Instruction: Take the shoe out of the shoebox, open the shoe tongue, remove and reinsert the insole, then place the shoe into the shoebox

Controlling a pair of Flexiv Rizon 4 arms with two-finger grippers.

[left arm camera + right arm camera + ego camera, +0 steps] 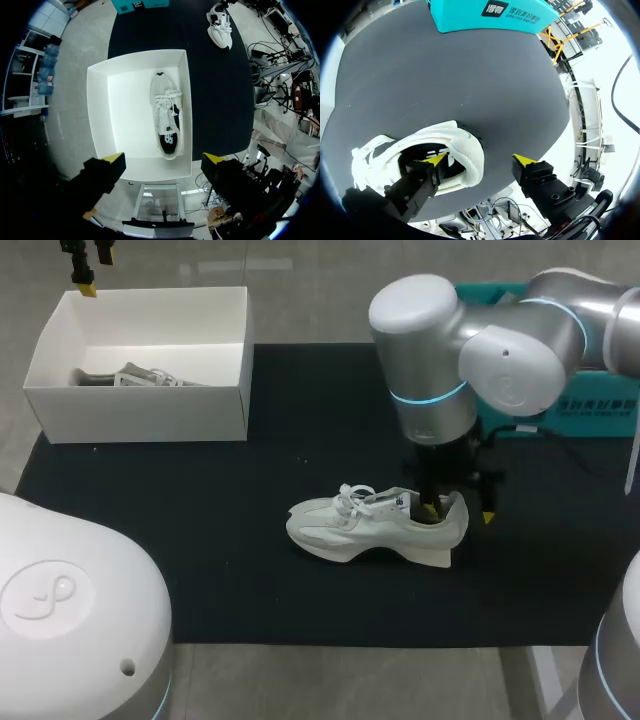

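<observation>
A white shoe (375,527) lies on its sole on the black mat, toe toward the left. My right gripper (459,512) stands open over its heel. In the right wrist view one finger (420,182) is inside the shoe (465,145) opening and the other is outside, apart from the heel. The white shoebox (150,415) sits at the back left with a second white shoe (167,112) lying inside. My left gripper (163,159) hangs open high above the box, holding nothing.
A teal carton (560,390) stands at the mat's back right, just behind my right arm. The black mat (250,570) covers most of the table, with bare mat between the box and the shoe.
</observation>
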